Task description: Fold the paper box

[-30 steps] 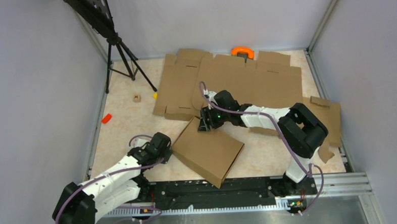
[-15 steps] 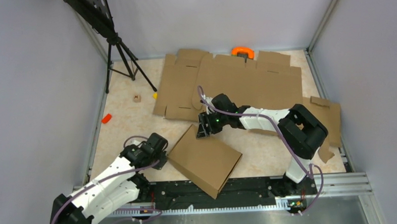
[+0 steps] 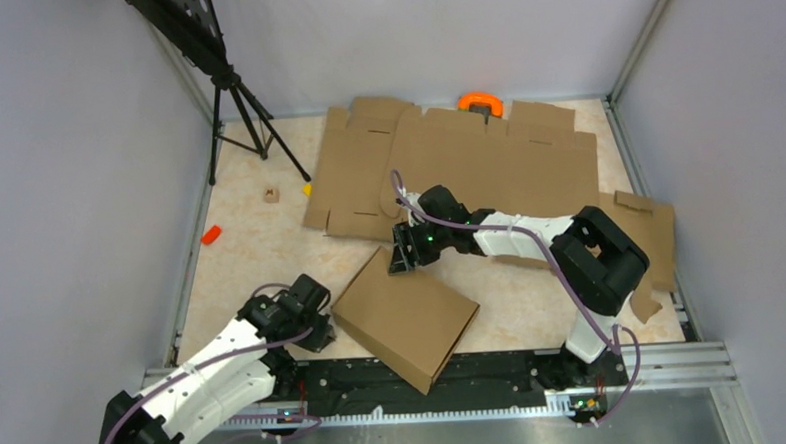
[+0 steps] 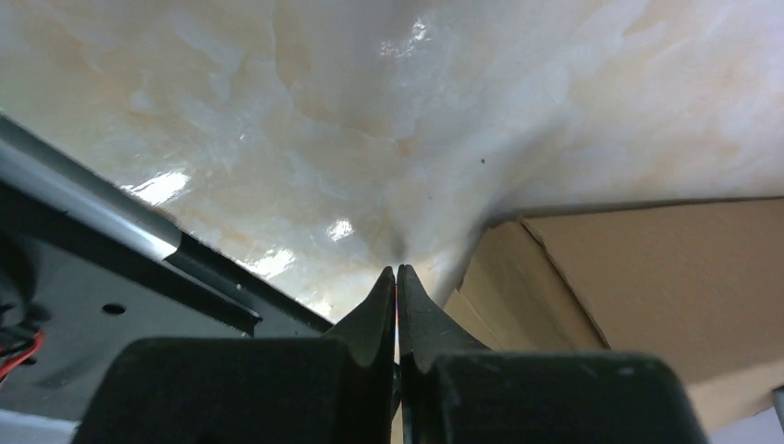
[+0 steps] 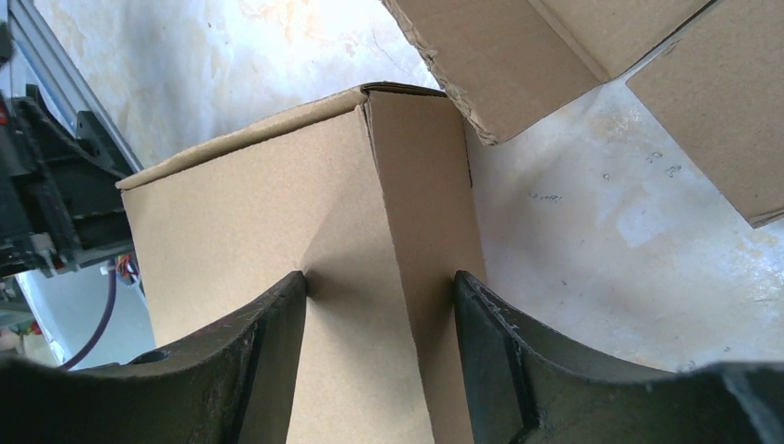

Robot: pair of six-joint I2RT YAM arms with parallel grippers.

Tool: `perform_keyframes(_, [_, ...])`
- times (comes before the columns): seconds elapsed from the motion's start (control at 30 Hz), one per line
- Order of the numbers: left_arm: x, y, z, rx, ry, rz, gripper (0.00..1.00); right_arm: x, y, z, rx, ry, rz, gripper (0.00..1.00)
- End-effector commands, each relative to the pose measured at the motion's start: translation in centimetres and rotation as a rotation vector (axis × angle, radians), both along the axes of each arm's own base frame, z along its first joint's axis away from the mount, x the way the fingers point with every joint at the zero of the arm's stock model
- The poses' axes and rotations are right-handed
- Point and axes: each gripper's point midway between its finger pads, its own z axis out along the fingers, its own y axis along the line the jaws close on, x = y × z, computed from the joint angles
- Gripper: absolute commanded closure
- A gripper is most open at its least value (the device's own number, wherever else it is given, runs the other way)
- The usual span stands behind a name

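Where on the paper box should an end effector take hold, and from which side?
Likely the far corner of the paper box, from above on the far side. It lies flat and closed, so only its thin side walls offer a bite, and the right end effector straddles that corner.

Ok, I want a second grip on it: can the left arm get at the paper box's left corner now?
Probably yes. The left claw sits right beside that corner of the paper box, with only bare table between them; its jaws are shut, so they would need opening first.
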Motion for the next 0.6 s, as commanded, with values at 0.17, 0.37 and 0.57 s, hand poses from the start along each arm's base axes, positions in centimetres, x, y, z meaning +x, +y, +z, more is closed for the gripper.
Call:
perform_keyframes(0.17, [4.4,-2.7,0.0,-0.082,-0.17,-0.002,1.0,-4.0,-0.1,-2.2,-0.081,0.111,0.096,0.43])
perform_keyframes(0.37, [4.5,-1.0,-0.9,0.047,-0.119,0.01,1.0,-4.0,-0.4,-2.6,-0.103,0.103,0.1,0.43])
perform_keyframes(0.57, [7.5,-3.7,0.4,-0.037,-0.289,-0.104,1.0,-4.6,0.2,-2.4,-0.062,0.13,0.137,0.43])
